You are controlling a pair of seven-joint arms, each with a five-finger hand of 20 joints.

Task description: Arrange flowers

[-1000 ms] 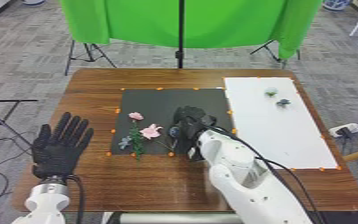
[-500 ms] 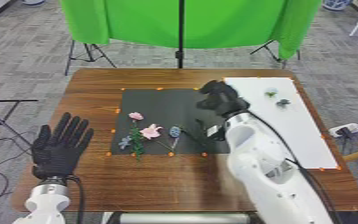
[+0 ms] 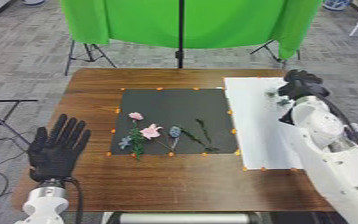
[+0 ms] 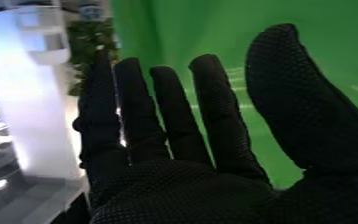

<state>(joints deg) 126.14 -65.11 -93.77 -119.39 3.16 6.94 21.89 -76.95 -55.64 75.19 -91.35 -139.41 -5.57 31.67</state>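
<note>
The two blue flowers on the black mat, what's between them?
In the head view, a big pink flower and some green leaves lie between them.

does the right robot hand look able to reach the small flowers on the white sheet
Probably yes: the right robot hand is open and close beside the small flowers, with nothing visible in between.

No readable text, labels, numbers or signs on anything, in either the head view or the right wrist view.
</note>
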